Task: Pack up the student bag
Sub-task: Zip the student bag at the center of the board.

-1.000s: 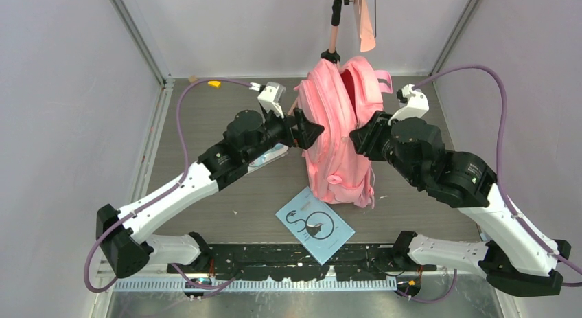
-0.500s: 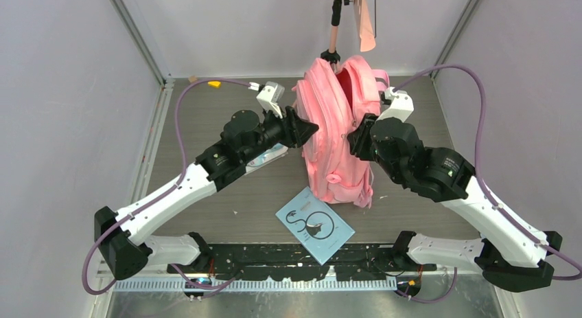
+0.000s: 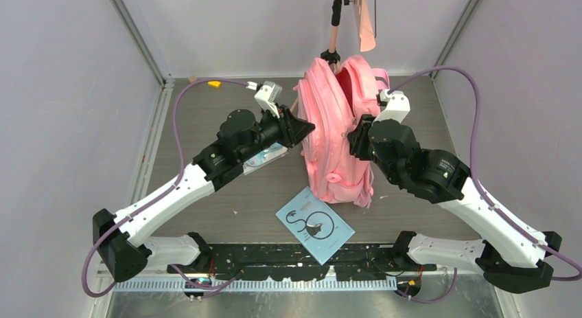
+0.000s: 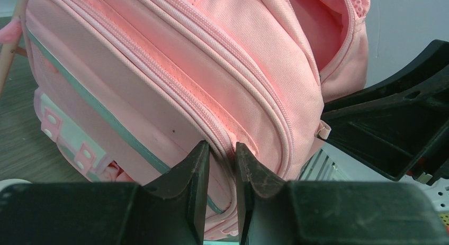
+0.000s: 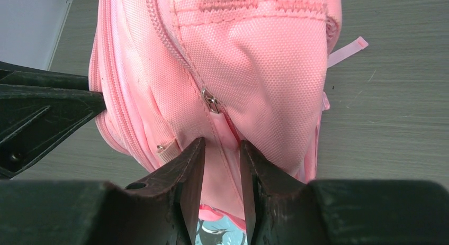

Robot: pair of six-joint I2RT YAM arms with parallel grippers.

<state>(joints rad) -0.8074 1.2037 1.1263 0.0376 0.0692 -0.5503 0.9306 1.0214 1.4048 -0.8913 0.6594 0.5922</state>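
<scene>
1. Where the top view looks down on the table [image 3: 206,126], the student bag [image 3: 336,139] stands upright at the middle of the far half, its main opening gaping at the top. The left gripper [image 3: 307,129] presses against the bag's left side, the right gripper [image 3: 355,138] against its right side. A light blue booklet [image 3: 314,224] lies flat just in front of the bag – nearer the arm bases. Behind the bag rises a thin stand [image 3: 335,23] with a peach cloth [image 3: 366,19] hanging from it.

2. In the left wrist view, the jaws stand narrow, pinching a fold of the student bag [image 4: 174,70] by a zip seam; the left gripper [image 4: 222,152] holds that fabric.

3. In the right wrist view, the right gripper [image 5: 222,150] is likewise narrow – its fingers clamp a strip of the student bag [image 5: 254,60] just below a metal zip slider [image 5: 212,101].
</scene>
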